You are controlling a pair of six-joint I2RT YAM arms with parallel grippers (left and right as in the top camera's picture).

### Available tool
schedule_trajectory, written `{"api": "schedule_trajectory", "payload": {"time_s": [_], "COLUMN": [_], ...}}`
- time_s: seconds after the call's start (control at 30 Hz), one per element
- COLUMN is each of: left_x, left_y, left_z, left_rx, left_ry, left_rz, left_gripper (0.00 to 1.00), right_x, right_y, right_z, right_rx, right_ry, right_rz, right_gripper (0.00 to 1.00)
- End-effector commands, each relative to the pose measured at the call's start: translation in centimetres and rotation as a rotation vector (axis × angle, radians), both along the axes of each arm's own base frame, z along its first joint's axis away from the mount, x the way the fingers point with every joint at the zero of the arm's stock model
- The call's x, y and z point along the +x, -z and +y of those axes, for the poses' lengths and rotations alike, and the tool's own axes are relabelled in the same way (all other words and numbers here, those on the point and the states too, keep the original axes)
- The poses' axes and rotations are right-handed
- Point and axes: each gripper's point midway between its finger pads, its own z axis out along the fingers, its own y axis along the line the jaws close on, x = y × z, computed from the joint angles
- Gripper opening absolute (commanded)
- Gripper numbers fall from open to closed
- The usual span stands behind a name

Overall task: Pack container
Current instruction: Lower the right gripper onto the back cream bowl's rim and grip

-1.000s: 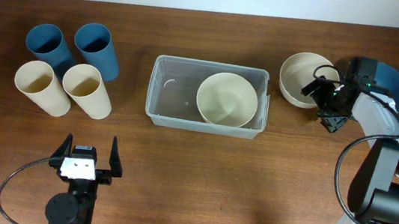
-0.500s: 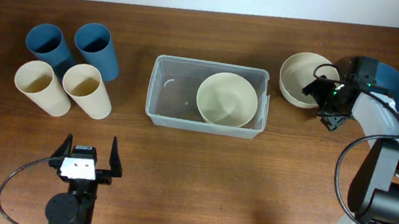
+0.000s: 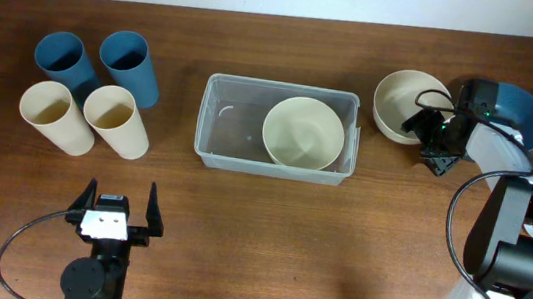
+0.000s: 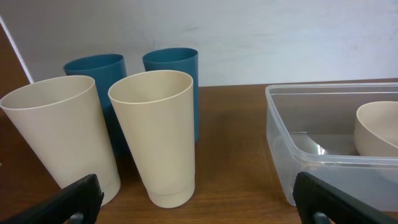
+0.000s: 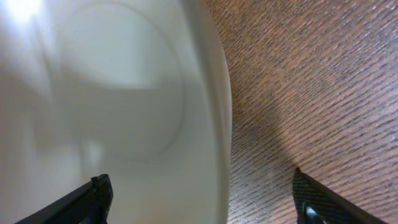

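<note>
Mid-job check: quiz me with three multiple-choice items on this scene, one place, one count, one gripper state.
1. Where in the container does the packed bowl sit? A left half; B right half; C on the rim.
2. How many cups stand left of it? A two; B three; C four.
3. The right gripper is: A open astride the loose cream bowl's rim; B shut on a blue cup; C shut on nothing.
Answers: B, its left half lies bare; C, two blue, two cream; A, the wrist view shows the rim between spread fingers.

Container: clear rect. tub w/ rounded corners, set upright & open at centre of table; one cream bowl held inside.
</note>
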Motion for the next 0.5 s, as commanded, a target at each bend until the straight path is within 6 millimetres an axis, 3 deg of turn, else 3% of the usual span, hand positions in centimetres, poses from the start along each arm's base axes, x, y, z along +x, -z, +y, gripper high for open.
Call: {"api": "schedule_trajectory", "payload": {"time_s": [0.0,0.47], "left_x": [-0.03,-0.03], "left_y": [0.10,0.10], "left_z": [0.01,0.01], "left_rx": [0.008,0.008], "left_ry": [0.002,0.002], "left_rz": [0.002,0.002], "left_gripper": [1.00,1.00], "right_x": [-0.05,0.59], "right_y": [0.41,-0.22], "right_z": [-0.10,0.10], "right_rx": [0.000,0.014], "right_ry": [0.007,0.001], "right_rz": [0.006,-0.016], "right_gripper": [0.79,0.28]}}
